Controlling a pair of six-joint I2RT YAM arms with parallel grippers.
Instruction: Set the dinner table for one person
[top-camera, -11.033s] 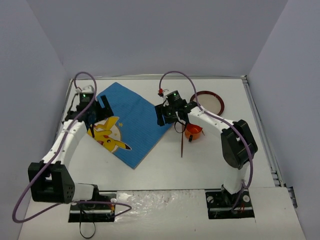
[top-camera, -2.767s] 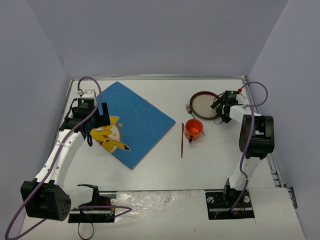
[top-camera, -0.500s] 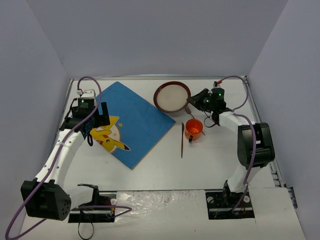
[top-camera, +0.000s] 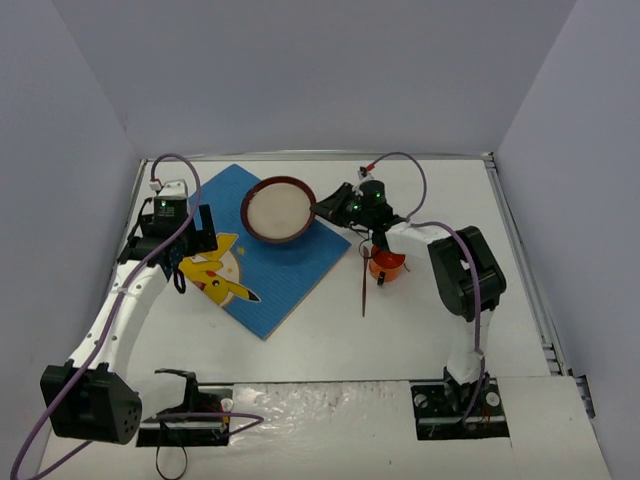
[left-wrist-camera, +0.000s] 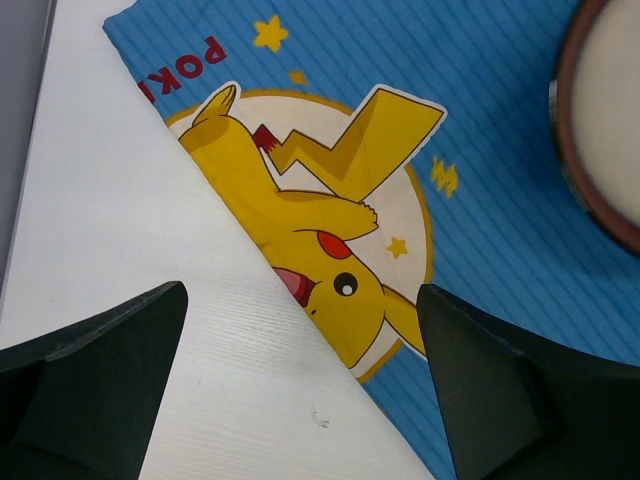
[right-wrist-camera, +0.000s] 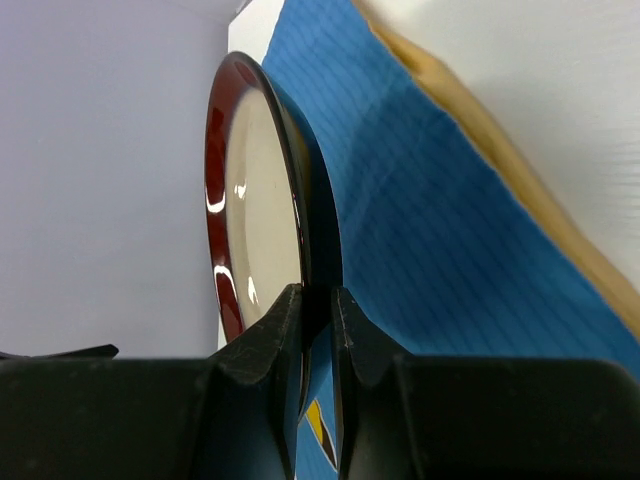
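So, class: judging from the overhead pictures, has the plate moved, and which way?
Yes. The plate, pinched by the right gripper, has gone left, from right of the blue placemat to over it.

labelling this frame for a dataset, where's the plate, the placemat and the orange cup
plate (top-camera: 278, 210), top view, its cream centre
placemat (top-camera: 292, 262), top view, bare blue cloth beside the plate
orange cup (top-camera: 386, 267), top view, its visible orange part
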